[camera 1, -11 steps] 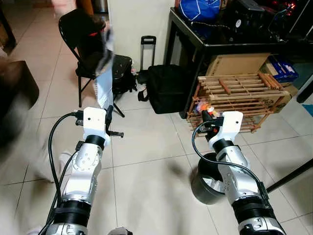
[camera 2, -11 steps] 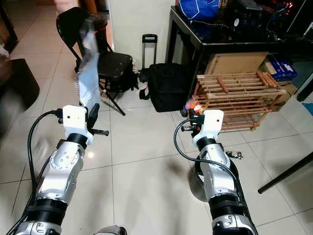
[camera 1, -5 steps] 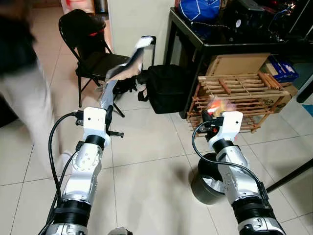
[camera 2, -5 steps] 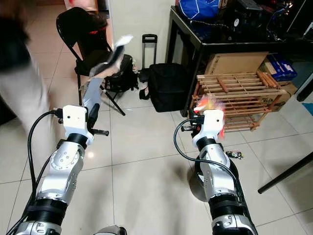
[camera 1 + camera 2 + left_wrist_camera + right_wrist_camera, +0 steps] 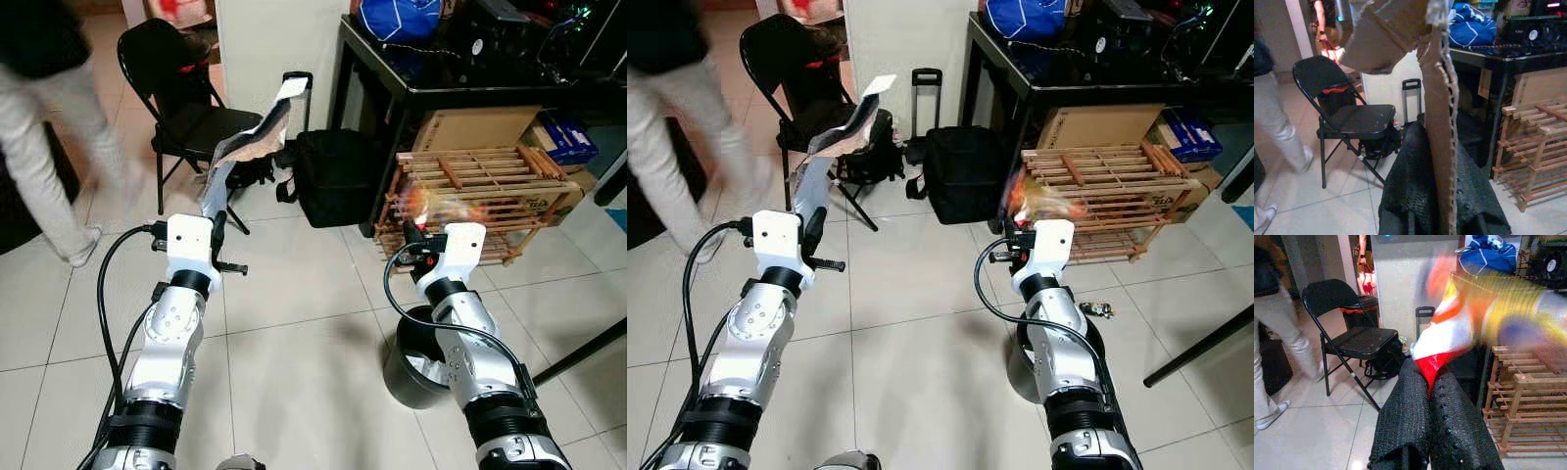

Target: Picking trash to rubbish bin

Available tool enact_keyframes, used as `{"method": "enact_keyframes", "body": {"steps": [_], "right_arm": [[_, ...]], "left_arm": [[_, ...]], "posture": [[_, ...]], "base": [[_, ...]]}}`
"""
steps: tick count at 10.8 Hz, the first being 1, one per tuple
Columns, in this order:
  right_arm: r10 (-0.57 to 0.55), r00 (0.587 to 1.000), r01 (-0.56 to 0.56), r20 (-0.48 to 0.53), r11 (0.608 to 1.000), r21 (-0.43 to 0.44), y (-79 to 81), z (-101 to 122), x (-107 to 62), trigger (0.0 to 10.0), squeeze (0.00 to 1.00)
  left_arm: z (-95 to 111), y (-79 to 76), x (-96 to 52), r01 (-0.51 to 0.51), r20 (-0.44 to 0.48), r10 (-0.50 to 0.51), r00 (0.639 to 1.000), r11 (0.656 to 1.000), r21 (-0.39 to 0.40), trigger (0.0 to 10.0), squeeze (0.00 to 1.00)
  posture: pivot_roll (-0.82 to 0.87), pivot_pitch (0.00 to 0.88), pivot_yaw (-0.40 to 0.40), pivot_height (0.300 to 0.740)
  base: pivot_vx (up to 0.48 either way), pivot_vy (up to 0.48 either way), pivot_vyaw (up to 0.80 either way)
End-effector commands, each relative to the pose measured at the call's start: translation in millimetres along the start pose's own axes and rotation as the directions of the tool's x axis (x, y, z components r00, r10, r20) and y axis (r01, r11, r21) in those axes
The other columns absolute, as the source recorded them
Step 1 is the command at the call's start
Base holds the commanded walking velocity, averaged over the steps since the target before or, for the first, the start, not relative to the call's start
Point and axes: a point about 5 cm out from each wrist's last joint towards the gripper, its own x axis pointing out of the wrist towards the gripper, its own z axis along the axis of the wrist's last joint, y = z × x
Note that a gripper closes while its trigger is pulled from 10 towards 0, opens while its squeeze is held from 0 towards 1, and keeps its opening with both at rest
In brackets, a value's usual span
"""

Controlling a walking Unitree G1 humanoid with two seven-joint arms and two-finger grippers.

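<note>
Cardboard, torn and flopping at its top, stands clamped in the left pincer, the strip of cardboard raised at chest height in front of the folding chair. Half a second earlier it stood in much the same bent pose; a second ago it hung blurred and straighter, so the swing has settled. The right pincer is shut on a red, white and yellow wrapper, which still shows as a smear of colour, suggesting the wrist is shaking or turning. Both arms have kept their places over the last second, the right forearm directly above the black rubbish bin on the tiled floor.

A person in light trousers has walked from near the left arm toward the far left of the room and is now well apart from the robot.

Both pieces of trash remain held in the air; neither has gone into the bin. The wrapper sits forward of the bin's mouth, by the wooden crate rack, so the right arm likely needs to draw back or tip down before letting go. The cardboard is well apart from the bin and must cross over to it.
</note>
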Motion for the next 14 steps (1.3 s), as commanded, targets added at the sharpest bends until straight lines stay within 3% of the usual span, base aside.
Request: {"method": "enact_keyframes", "body": {"steps": [1, 5, 10, 14], "right_arm": [[-0.010, 1.000, 0.010, 0.004, 1.000, 0.002, -4.1, 1.1, -0.2, 10.0, 0.00], [-0.007, 1.000, 0.007, 0.003, 1.000, 0.000, -4.3, 1.0, -0.3, 10.0, 0.00], [-0.006, 1.000, 0.006, -0.004, 1.000, 0.002, -3.9, -0.7, -1.0, 10.0, 0.00], [-0.006, 1.000, 0.006, -0.003, 1.000, 0.004, -3.7, -0.2, -0.8, 10.0, 0.00]], "left_arm": [[0.6, -2.0, 1.6, 0.001, 0.001, -0.001, 1.000, 1.000, -0.010, 10.0, 0.00], [-4.3, 1.1, 1.4, -0.018, -0.032, 0.020, 0.999, 0.999, 0.050, 10.0, 0.00], [-3.7, -2.1, 1.4, -0.012, -0.023, 0.012, 1.000, 1.000, -0.002, 10.0, 0.00], [-6.6, -1.4, 1.5, -0.015, -0.053, 0.014, 0.999, 1.000, -0.016, 10.0, 0.00]], "posture": [[0.05, 0.000, -0.057, 0.740], [0.05, 0.000, -0.059, 0.740], [0.05, 0.000, -0.059, 0.740], [0.05, 0.000, -0.061, 0.740]], "base": [[0.000, 0.000, 0.00], [0.000, 0.000, 0.00], [0.000, 0.000, 0.00], [0.000, 0.436, 0.00]]}}
